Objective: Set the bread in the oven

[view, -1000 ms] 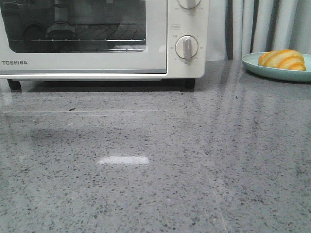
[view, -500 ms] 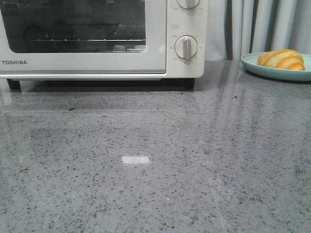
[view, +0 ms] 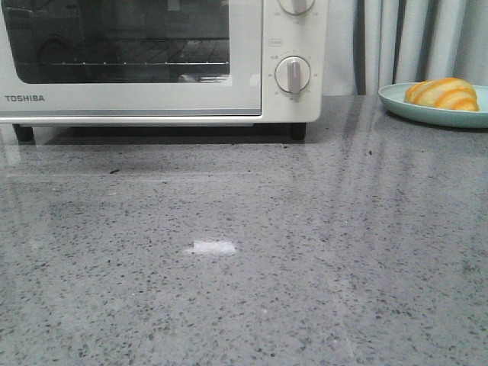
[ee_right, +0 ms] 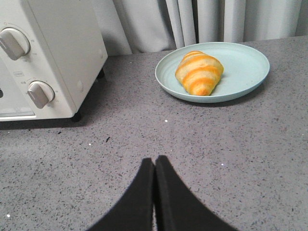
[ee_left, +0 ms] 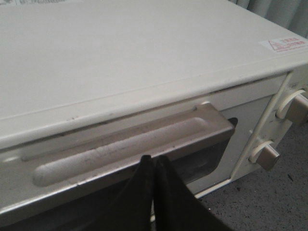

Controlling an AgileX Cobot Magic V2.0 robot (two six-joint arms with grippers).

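Observation:
The cream-white Toshiba oven [view: 152,99] stands at the back left with its glass door closed. The bread [view: 442,93], a golden-orange striped croissant roll, lies on a pale green plate [view: 404,103] at the back right; it also shows in the right wrist view [ee_right: 199,72]. My left gripper [ee_left: 154,159] is shut and empty, its tips right at the front edge of the oven door handle [ee_left: 120,149], above the door. My right gripper [ee_right: 155,161] is shut and empty above the counter, some way short of the plate [ee_right: 240,62]. Neither gripper shows in the front view.
The grey speckled counter [view: 244,252] stretches in front of the oven. Two round dials [view: 293,74] sit on the oven's right panel. Grey curtains [view: 404,38] hang behind the plate.
The reflection in the oven's glass door has shifted, and the bright glare patch on the counter has shrunk and moved slightly. The bread and plate have not moved.

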